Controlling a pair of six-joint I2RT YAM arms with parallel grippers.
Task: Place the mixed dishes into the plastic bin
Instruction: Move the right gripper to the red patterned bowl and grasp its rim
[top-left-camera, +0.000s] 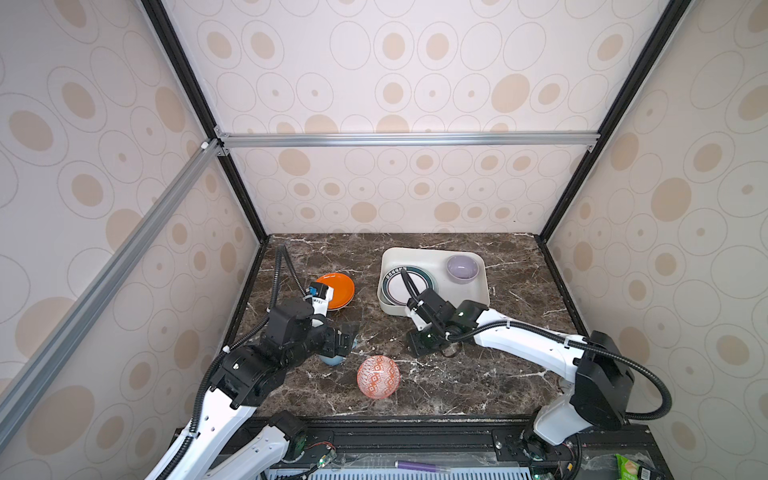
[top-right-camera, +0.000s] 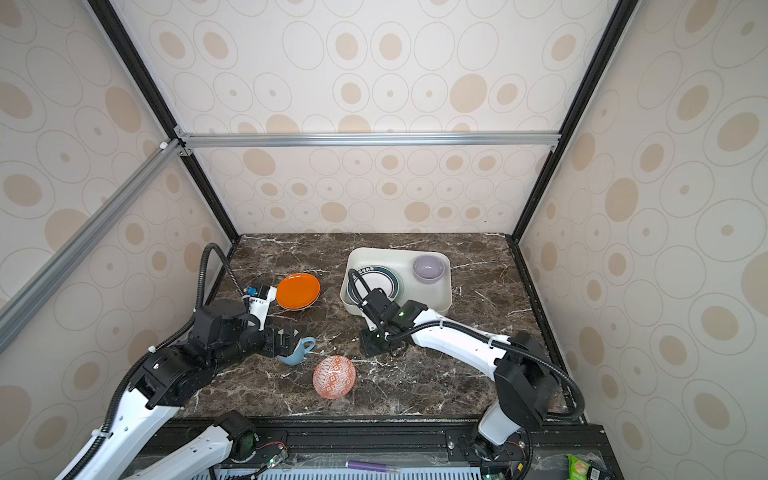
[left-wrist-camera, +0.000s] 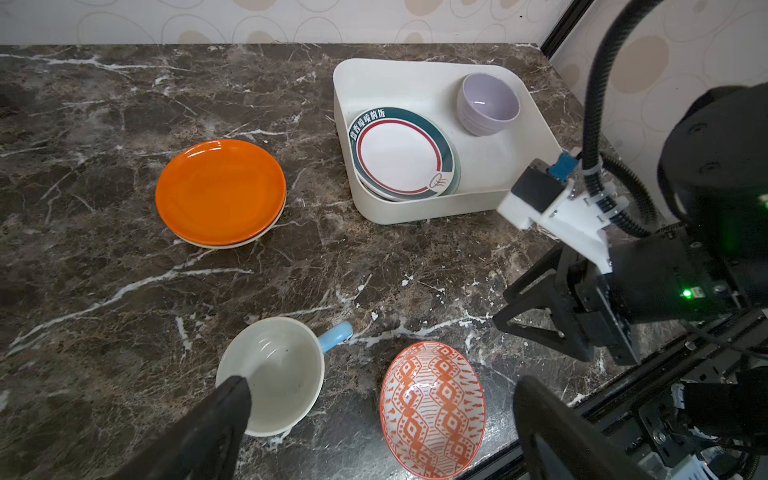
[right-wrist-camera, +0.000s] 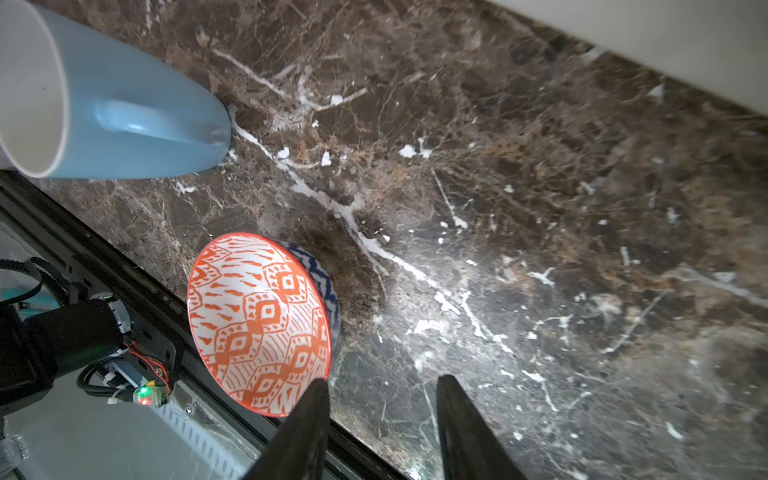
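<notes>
- The plastic bin (left-wrist-camera: 415, 214) holds a green-and-red-ringed white plate (left-wrist-camera: 401, 156) and, in a corner, the upright lilac bowl (left-wrist-camera: 488, 102).
- The blue mug (left-wrist-camera: 274, 374) stands under the left gripper (left-wrist-camera: 382, 388), whose jaws are spread wide, one finger over the mug's mouth.
- The red-white patterned bowl (right-wrist-camera: 259, 324) sits just beside the right gripper (right-wrist-camera: 382, 380), whose jaws are apart and empty.
- The orange plate (left-wrist-camera: 220, 191) lies on a cream plate (left-wrist-camera: 232, 243), beyond the left gripper.

Left tool (left-wrist-camera: 382, 384) spread wide — fingertip (left-wrist-camera: 232, 401) over blue mug (left-wrist-camera: 282, 365) rim
</notes>
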